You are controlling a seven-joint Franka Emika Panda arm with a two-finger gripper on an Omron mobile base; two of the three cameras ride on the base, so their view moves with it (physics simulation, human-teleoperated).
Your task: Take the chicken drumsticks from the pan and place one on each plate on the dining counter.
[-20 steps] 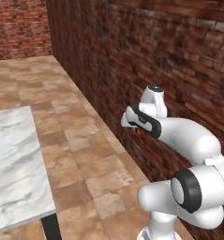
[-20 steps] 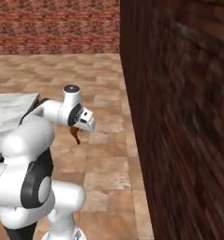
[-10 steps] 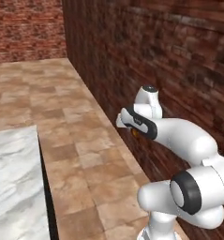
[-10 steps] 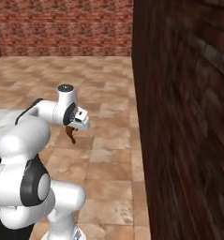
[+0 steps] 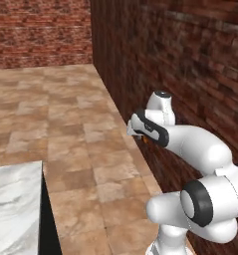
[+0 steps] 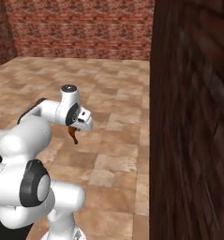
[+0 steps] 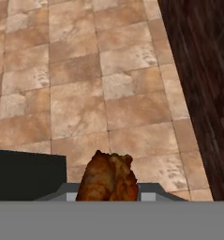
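Note:
My gripper (image 6: 76,129) hangs in front of the arm, above the tiled floor, shut on one chicken drumstick (image 6: 74,135). The orange-brown drumstick dangles below the hand. In the hand view the drumstick (image 7: 108,177) sits between the gripper (image 7: 108,196) tips, its knobbly meat end pointing out over the floor. In the left base view the gripper (image 5: 142,135) is mostly hidden behind the hand, and only a small orange bit of the drumstick (image 5: 147,141) peeks out. The pan and the plates are out of view.
A dark brick wall (image 5: 190,64) runs close along the arm's right side. A white-grey veined marble countertop (image 5: 13,209) with a dark side lies at the lower left; whether it is the dining counter I cannot tell. Brown floor tiles (image 6: 113,93) stretch ahead to a red brick wall (image 6: 80,28).
The whole picture has shifted, so the base has moved: the marble slab slid toward the lower left and the brick wall came nearer. The gripper stays shut on the drumstick.

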